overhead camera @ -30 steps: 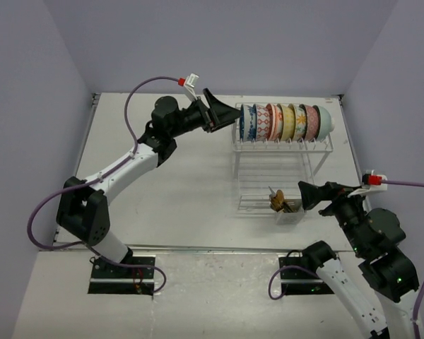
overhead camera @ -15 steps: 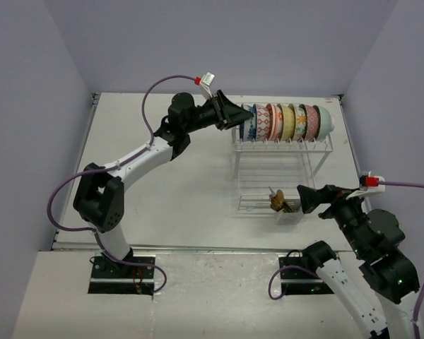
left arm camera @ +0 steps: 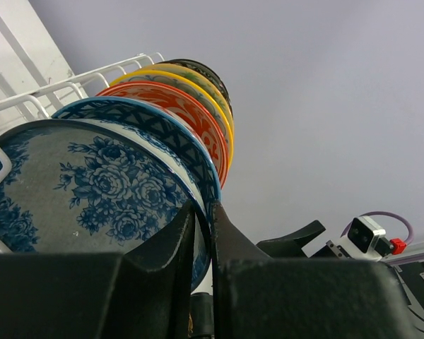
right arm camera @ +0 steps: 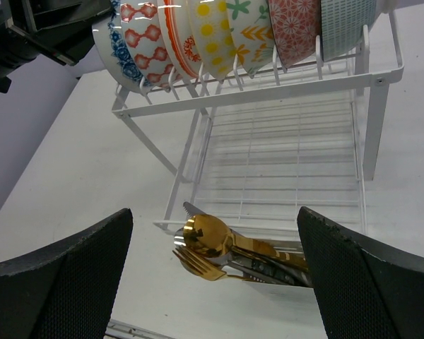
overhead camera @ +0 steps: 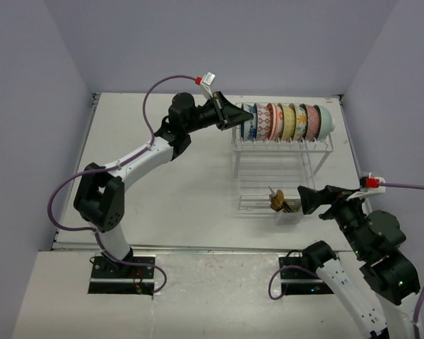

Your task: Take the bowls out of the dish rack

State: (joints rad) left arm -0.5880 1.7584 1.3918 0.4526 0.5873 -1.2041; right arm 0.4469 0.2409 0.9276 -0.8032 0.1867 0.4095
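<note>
left fingers (left arm camera: pixel 162 246) closed on glazed floral bowl (left arm camera: pixel 92 185).

Overhead and wrists, sharing dish rack (overhead camera: pixel 283 148)

Lab cell, bare lilac walls (overhead camera: pixel 219 42)

Bare table (overhead camera: pixel 198 201) across the frame's left and centre leaves wide passage. At upper right, the dish rack (overhead camera: pixel 283 148) holds bowls (overhead camera: pixel 286 121) packed tight; a cutlery caddy (overhead camera: pixel 290 214) blocks its lower front.
</note>
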